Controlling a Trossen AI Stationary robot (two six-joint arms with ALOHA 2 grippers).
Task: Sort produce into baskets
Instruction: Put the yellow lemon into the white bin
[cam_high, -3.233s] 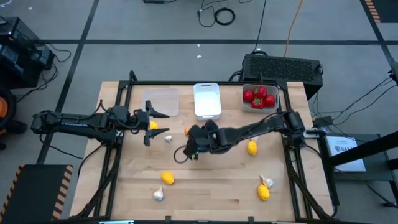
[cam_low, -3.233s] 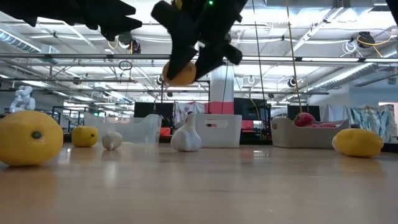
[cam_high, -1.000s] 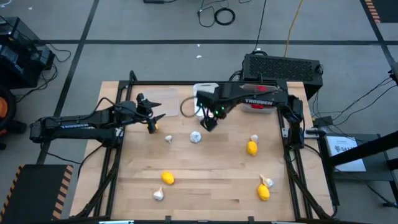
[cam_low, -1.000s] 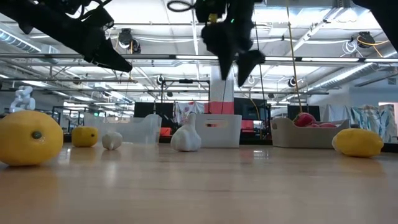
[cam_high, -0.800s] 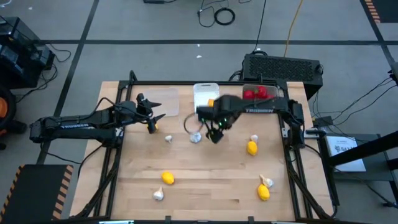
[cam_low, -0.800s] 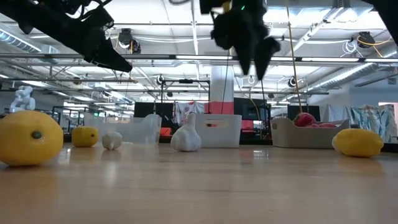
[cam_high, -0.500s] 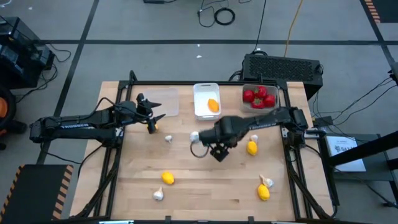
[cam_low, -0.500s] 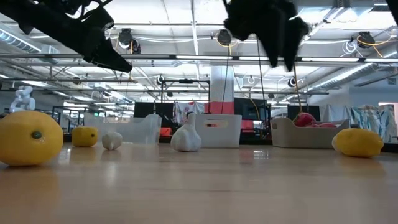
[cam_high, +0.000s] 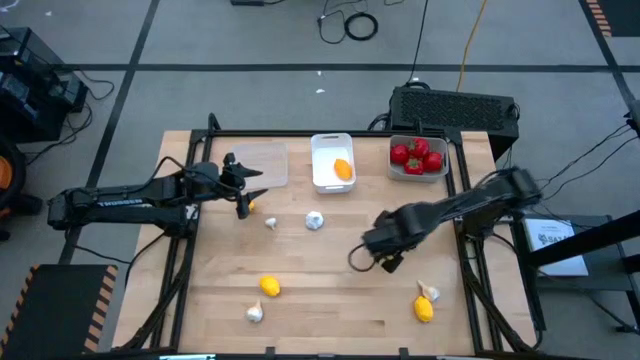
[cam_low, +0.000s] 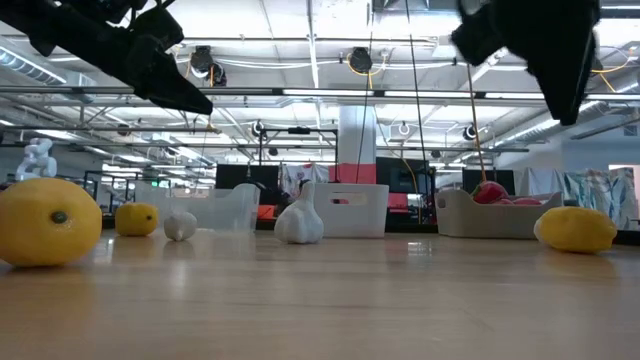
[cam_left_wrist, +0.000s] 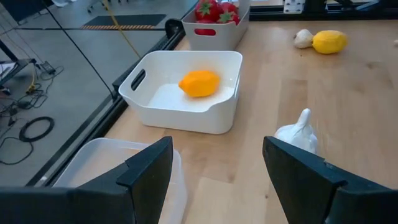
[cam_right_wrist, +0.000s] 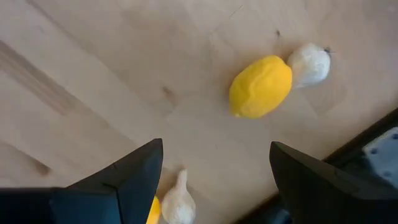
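Observation:
The clear basket (cam_high: 262, 162), the white basket (cam_high: 333, 160) and the pale grey basket (cam_high: 417, 160) stand in a row at the table's far edge. An orange-yellow lemon (cam_left_wrist: 199, 83) lies in the white one, and red strawberries (cam_high: 416, 155) fill the grey one. Loose lemons (cam_high: 270, 286) and garlic bulbs (cam_high: 314, 221) lie on the wood. My right gripper (cam_high: 388, 262) hangs open over the right half, pointing down, with a lemon (cam_right_wrist: 261, 87) and a garlic bulb (cam_right_wrist: 309, 64) on the table below it. My left gripper (cam_high: 252, 188) waits open beside the clear basket.
A lemon (cam_high: 424, 309) and a garlic bulb (cam_high: 428, 292) lie near the right front corner, and another garlic bulb (cam_high: 255, 313) at the left front. A small lemon (cam_high: 247, 205) sits under my left gripper. A black box (cam_high: 455, 108) stands behind the table's far right corner.
My right gripper has swung from above the white basket toward the table's near right, sinking a little and rolling its wrist, its fingers staying apart. Its move uncovered the lemon lying in the white basket.

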